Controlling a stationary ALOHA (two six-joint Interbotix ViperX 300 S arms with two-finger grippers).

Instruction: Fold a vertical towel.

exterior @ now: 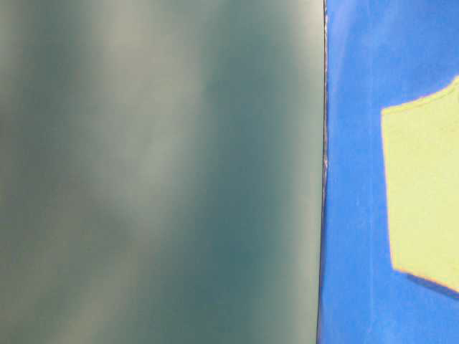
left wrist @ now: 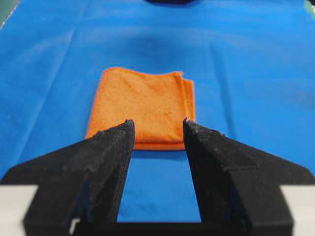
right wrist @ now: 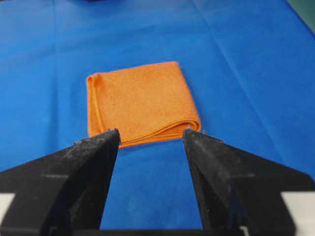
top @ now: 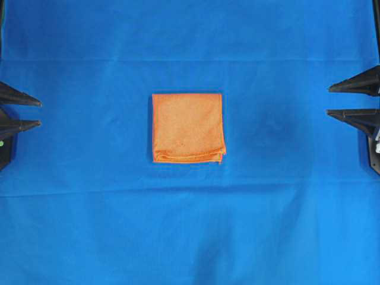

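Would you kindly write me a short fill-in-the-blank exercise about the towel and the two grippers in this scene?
1. The towel is coloured ____.
2. It lies on a large ____ cloth.
3. The towel's stacked loose edges face the ____ edge of the overhead view.
4. The left gripper and right gripper both stand ____, holding nothing.

Missing words: orange; blue; bottom; open

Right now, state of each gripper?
Left gripper: open, holding nothing, away from the towel.
Right gripper: open, holding nothing, also away from the towel.
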